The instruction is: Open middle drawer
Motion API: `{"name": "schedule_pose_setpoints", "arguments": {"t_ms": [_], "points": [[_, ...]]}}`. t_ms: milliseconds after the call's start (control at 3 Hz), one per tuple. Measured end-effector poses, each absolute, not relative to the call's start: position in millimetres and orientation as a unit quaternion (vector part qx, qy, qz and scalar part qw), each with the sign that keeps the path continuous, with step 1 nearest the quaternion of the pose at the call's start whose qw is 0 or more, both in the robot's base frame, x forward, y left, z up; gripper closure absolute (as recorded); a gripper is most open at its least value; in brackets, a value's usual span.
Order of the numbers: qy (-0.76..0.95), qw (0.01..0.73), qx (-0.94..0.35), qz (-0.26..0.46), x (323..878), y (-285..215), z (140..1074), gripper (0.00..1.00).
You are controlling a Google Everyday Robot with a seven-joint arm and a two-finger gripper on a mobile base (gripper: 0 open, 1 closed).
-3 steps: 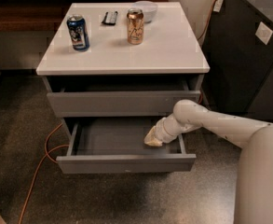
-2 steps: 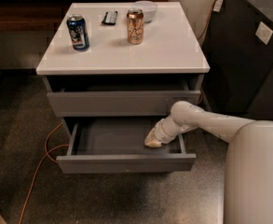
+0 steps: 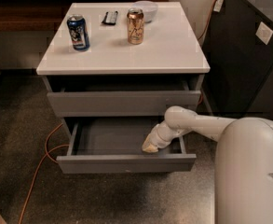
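Observation:
The middle drawer [image 3: 122,164] is pulled out from the white-topped cabinet [image 3: 173,50], and its grey tray interior shows bare. My gripper [image 3: 150,147] reaches down into the drawer at its right front corner, just behind the flat front panel. My white arm [image 3: 201,124] comes in from the right over the drawer's right side. The grey drawer above it [image 3: 122,103] is nearly closed, with a dark gap under the tabletop. Any drawer below is hidden by the open one.
On the top stand a blue can [image 3: 78,32], a bronze can [image 3: 135,26], a black snack bar and a white bowl [image 3: 145,9]. An orange cable [image 3: 46,148] lies on the floor at left. A dark cabinet [image 3: 248,55] stands at right.
My gripper has shifted a little down and toward the drawer's front panel. My arm's white body fills more of the lower right. The drawer stays open about as far.

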State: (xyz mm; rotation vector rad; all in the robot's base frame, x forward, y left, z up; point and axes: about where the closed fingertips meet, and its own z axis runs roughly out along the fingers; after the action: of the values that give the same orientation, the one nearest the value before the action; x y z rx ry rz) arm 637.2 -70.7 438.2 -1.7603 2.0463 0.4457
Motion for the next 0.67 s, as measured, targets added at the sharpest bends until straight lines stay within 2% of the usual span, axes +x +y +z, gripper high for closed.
{"name": "schedule_pose_setpoints", "arguments": {"t_ms": [667], "points": [[0.72, 0.184, -0.645, 0.175, 594.8, -54.7, 424.5, 1.0]]}}
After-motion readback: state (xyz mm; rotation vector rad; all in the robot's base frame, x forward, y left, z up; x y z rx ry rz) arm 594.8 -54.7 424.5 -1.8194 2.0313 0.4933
